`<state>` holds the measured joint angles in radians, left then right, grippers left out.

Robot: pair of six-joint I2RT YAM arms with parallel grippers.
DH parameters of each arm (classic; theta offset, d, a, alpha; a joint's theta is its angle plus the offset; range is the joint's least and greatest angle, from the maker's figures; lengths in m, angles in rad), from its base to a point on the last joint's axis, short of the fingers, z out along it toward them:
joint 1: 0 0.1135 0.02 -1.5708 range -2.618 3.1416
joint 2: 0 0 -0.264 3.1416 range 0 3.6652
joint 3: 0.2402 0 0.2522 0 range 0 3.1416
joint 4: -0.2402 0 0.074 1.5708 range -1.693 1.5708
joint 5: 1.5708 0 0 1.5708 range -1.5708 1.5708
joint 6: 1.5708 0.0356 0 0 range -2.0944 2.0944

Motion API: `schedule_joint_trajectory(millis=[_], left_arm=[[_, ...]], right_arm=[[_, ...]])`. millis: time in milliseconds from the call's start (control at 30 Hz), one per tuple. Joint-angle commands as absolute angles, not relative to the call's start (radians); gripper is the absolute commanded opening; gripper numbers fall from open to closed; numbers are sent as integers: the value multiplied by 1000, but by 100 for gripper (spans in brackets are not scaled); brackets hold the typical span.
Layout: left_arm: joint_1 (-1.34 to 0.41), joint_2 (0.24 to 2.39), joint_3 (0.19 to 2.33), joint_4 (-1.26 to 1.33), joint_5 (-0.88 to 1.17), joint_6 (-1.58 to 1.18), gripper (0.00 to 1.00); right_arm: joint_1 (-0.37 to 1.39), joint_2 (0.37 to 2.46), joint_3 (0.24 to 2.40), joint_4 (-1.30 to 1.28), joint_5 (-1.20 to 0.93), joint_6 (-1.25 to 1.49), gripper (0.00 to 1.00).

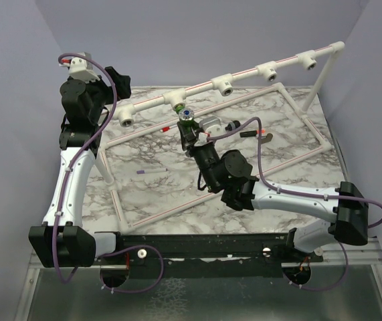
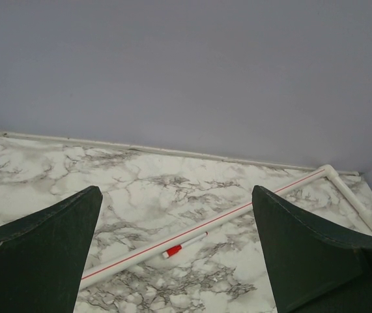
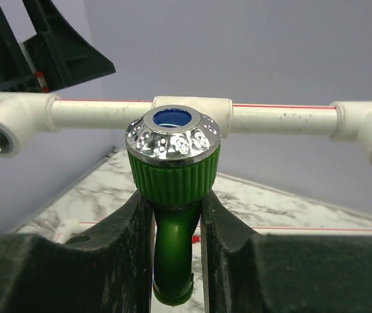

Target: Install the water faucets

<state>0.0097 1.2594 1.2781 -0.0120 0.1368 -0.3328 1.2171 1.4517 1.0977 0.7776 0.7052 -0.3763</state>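
My right gripper [image 1: 188, 131] is shut on a bright green faucet [image 1: 186, 116] with a curved spout and a silver cap with a blue centre. In the right wrist view the faucet [image 3: 172, 171] stands upright between my fingers [image 3: 234, 228], just in front of the middle white T-socket [image 3: 219, 108] of the raised pipe [image 3: 283, 119]. The faucet's green end sits in the socket's mouth. My left gripper [image 1: 120, 81] is open and empty at the far left, near the pipe's left end socket [image 1: 125, 120]. Its wrist view shows its own gripper [image 2: 176, 193] with the jaws wide apart over the marble.
The white pipe frame [image 1: 244, 101] lies on the marble table, and its raised bar carries several open T-sockets [image 1: 225, 85]. A thin purple pen [image 1: 152, 172] lies inside the frame. A red-and-white pen [image 2: 184, 245] lies beside a frame pipe. A small dark object [image 1: 248, 134] lies right of the faucet.
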Motion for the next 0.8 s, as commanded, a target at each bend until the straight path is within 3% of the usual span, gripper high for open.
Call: schedule_joint_trajectory(millis=[0,433,767], left_arm=[[17,1307,1203,-198,155,-334,99],[17,1306,1203,-198,166,-339,99],[17,1308,1203,-196,171,-343,99]], right_arm=[[1229,1421,1072,818,771,-32,1],[1228,1368,1046,639,929,721,1],[1229,1368,1121,165,948,1329,1]])
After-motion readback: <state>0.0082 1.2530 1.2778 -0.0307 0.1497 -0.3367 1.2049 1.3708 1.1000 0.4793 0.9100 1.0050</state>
